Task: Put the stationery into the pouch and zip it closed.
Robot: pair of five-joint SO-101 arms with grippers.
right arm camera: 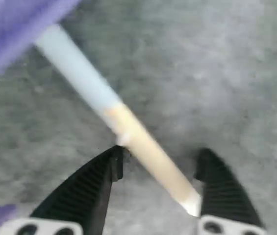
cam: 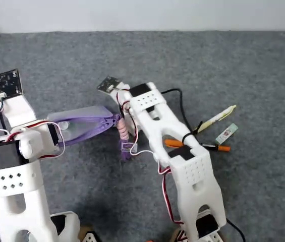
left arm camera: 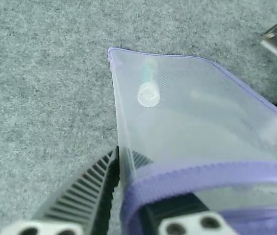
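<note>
A clear pouch (cam: 84,126) with a purple zip band (left arm camera: 202,176) lies on the grey carpet between the two arms. My left gripper (left arm camera: 128,169) is shut on the pouch's near edge, one finger (left arm camera: 96,181) beside the clear wall. A thick white and green tube shows inside through the plastic. My right gripper (right arm camera: 161,152) is open at the pouch's other end. Between its fingers lies a pale blue and cream pen (right arm camera: 128,129), its far end at the purple pouch edge (right arm camera: 15,29). A yellow-white pen (cam: 218,116), an orange marker (cam: 222,148) and a small green eraser (cam: 226,133) lie right of the right arm.
The right arm's white body (cam: 182,156) lies over part of the orange marker, with black cables running past the loose stationery. The left arm's base (cam: 16,196) stands at the front left. A pale wall edges the carpet at the back.
</note>
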